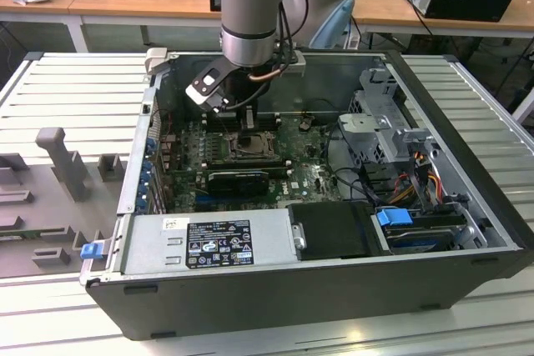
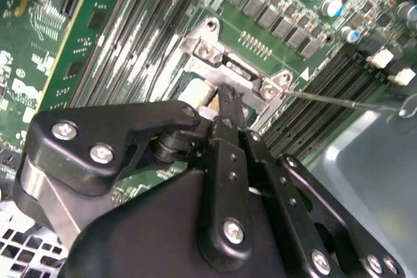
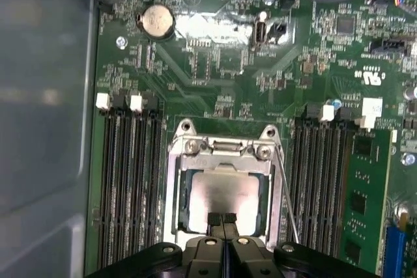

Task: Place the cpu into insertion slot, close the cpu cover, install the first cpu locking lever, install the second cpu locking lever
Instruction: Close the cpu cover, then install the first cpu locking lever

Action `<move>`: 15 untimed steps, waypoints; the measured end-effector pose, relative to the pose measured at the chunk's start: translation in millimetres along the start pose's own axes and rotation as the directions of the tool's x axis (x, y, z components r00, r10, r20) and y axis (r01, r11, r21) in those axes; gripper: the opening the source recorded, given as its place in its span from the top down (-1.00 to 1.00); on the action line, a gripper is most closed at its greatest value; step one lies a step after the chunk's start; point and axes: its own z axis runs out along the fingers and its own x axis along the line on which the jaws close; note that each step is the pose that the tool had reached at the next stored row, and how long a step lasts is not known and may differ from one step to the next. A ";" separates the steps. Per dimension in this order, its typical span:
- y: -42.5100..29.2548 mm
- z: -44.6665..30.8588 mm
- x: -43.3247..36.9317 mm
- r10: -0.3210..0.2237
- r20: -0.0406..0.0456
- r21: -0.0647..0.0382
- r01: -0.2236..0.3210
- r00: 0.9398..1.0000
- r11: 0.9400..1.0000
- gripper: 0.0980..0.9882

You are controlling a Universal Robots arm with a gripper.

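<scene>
**A:** ok, where do we stand on this one? In the first wrist view we see the cpu lying flat in the insertion slot, shiny face up. The cpu cover looks laid down around it, and the cpu shows through its window. We can't swear the cover is fully flat though.

**B:** yep, same read here. The gripper has its 2 fingers pinched together, no gap and nothing between them. The tips sit at the cpu's edge on the gripper's side, right by the cover's rim. We can't tell if they press on metal or just hover. We reckon they're narrow like that so they work as 1 poking tip in a tight spot, not for grabbing.

**A:** and direction? The cpu is square, so it has no real long axis. Its 4 edges run parallel to the slot's rim and to the memory slots on both sides.

**B:** agreed. The long thing is the thin wire locking lever just beside the cover. It runs roughly along the memory slots but angles away from the cover's side, so we judge it's not latched.
</scene>
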 end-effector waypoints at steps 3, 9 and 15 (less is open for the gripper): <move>4.6 0.0 -0.3 0.000 0.000 0.000 0.000 1.000 1.000 0.98; 6.2 0.0 -0.3 0.000 0.000 0.000 0.000 1.000 1.000 0.98; 6.1 -17.8 -0.2 0.000 0.000 0.000 0.000 1.000 1.000 0.98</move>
